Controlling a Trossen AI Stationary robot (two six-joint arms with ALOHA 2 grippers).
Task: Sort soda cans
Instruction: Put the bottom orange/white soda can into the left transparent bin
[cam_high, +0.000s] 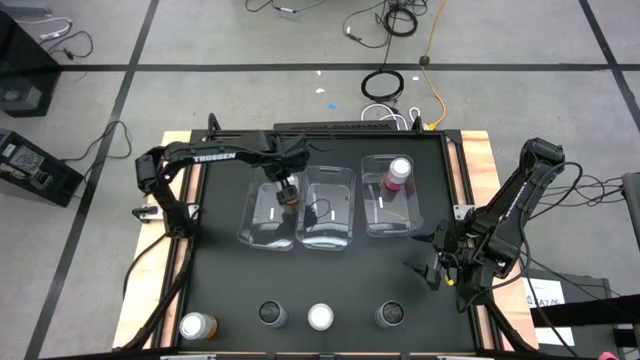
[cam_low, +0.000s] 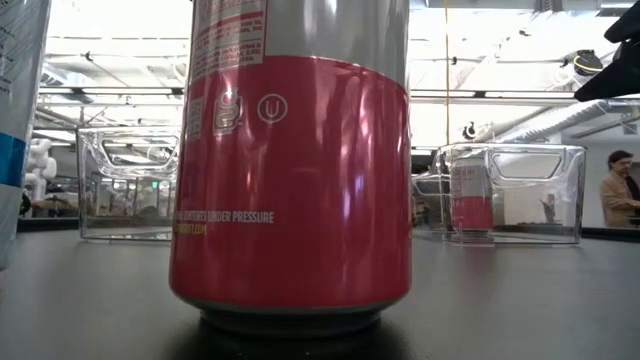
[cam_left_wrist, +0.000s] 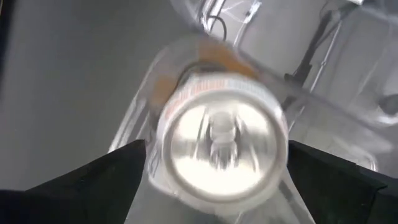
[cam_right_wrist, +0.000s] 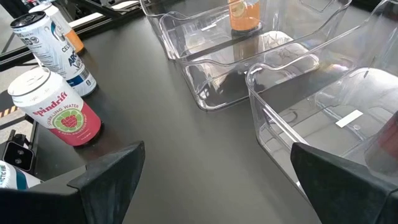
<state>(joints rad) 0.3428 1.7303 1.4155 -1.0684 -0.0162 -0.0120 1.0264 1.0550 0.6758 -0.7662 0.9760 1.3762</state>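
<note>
My left gripper (cam_high: 288, 192) hangs over the left clear bin (cam_high: 262, 232), shut on an orange can (cam_left_wrist: 219, 143) whose silver top faces the wrist camera. A pink can (cam_high: 399, 172) stands upright in the right bin (cam_high: 388, 222). Several more cans stand in a row along the near edge: an orange one (cam_high: 197, 325), a dark one (cam_high: 270, 315), a pink one (cam_high: 320, 318) and another dark one (cam_high: 390, 316). My right gripper (cam_high: 432, 268) waits open at the table's right side, level with the bins' near ends. My left gripper comes from above, pointing down, with one finger (cam_left_wrist: 124, 171) on each side of the orange can's upper wall (cam_left_wrist: 163, 134), just under the rim. The can is upright and its lower part (cam_right_wrist: 244, 18) is inside the left bin; whether it rests on the floor I cannot tell.
The middle bin (cam_high: 328, 238) holds no can. In the low view the pink can (cam_low: 290, 170) fills the middle and clear bins show on either side of it. A person (cam_low: 620, 190) stands beyond the table. Bare dark tabletop (cam_high: 330, 275) lies between the bins and the row of cans.
</note>
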